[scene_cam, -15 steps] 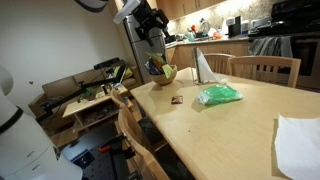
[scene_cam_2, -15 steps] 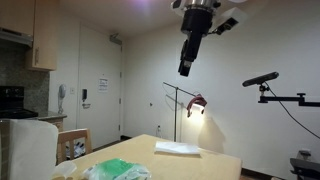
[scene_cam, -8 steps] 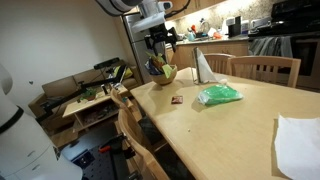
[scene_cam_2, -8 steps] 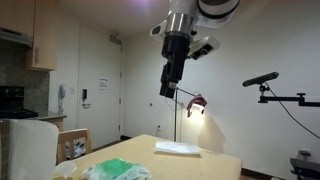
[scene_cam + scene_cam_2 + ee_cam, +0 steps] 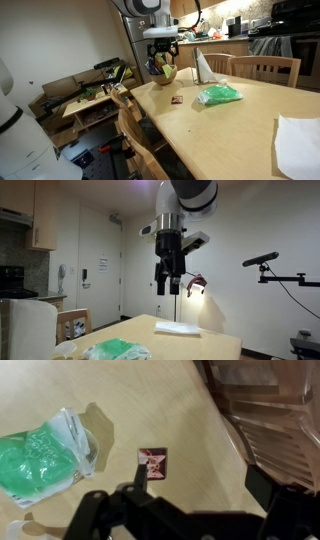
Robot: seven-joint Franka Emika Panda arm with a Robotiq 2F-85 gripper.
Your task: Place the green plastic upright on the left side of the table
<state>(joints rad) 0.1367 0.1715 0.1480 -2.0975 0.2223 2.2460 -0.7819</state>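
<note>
The green plastic (image 5: 220, 95) lies flat on the tan wooden table (image 5: 235, 130), crinkly and glossy. It also shows in the wrist view (image 5: 40, 460) at the left, and low in an exterior view (image 5: 115, 350). My gripper (image 5: 162, 55) hangs well above the table's end near the olive bowl, away from the green plastic. It points down in an exterior view (image 5: 167, 280). In the wrist view the jaws (image 5: 200, 480) are open and empty over bare tabletop (image 5: 150, 405).
A small red-and-dark packet (image 5: 152, 460) lies on the table beside the green plastic. An olive bowl (image 5: 165, 72) and a white pointed paper (image 5: 203, 67) stand at the far end. A white sheet (image 5: 298, 140) lies near. Wooden chairs (image 5: 270, 410) line the edge.
The arm has come down toward the table and turned so that the gripper points straight down. The green plastic has not moved.
</note>
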